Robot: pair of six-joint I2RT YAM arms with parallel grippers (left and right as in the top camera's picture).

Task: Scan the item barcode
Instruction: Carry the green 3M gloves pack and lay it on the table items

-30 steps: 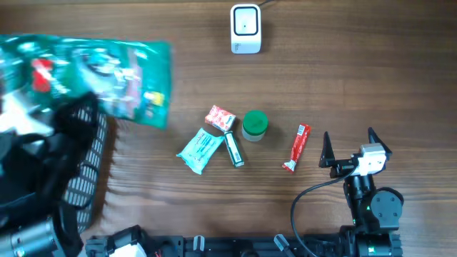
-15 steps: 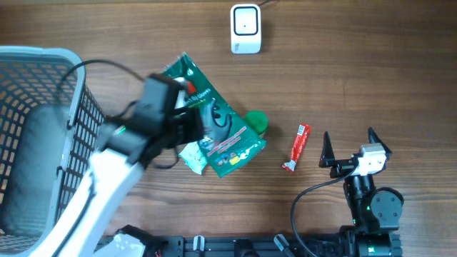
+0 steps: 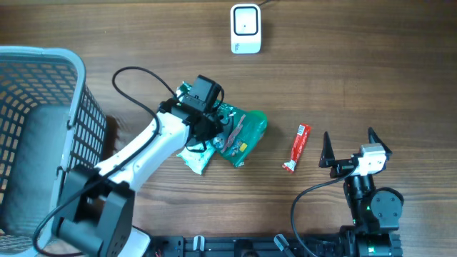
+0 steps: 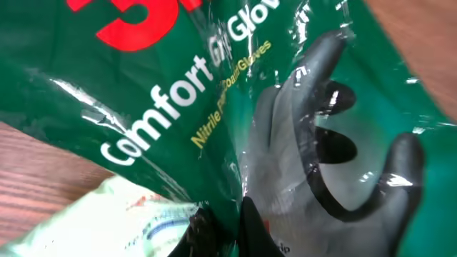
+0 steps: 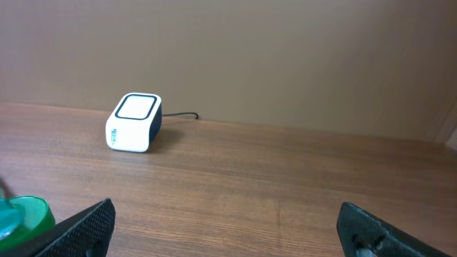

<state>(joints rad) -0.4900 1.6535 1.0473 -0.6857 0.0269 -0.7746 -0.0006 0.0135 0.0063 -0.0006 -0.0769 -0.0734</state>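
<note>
In the overhead view your left hand (image 3: 214, 128) is mostly hidden beneath its own black camera block. Its fingertips are lost against the green plastic glove packet (image 3: 243, 132). The left wrist view shows that hand (image 4: 228, 230) only as two dark tips at the bottom edge, pressed together on the packet's (image 4: 178, 107) film, so it is closed and pinching the packet.

The packet lies at the centre of the wooden tabletop (image 3: 371, 64), below the small white box scanner (image 3: 245, 28) and well apart from it. It covers part of a pale teal wrapper (image 3: 194, 155). From the right wrist, a green round lid (image 5: 25, 214) is cut off at the lower left. The grey mesh basket (image 3: 78, 121) runs off the left edge.

The white left arm reaches from the lower left up to the centre, bent at the elbow. Your right hand (image 3: 349, 135) sits at the lower right, fingers spread wide and empty, near a slim red sachet (image 3: 298, 148).

White lettering on the packet reads "Comfort", then a creased word and "Glov". A yellow line begins "Nitrile". Large red characters are cut off at the top. A grey glove shows through the film.
</note>
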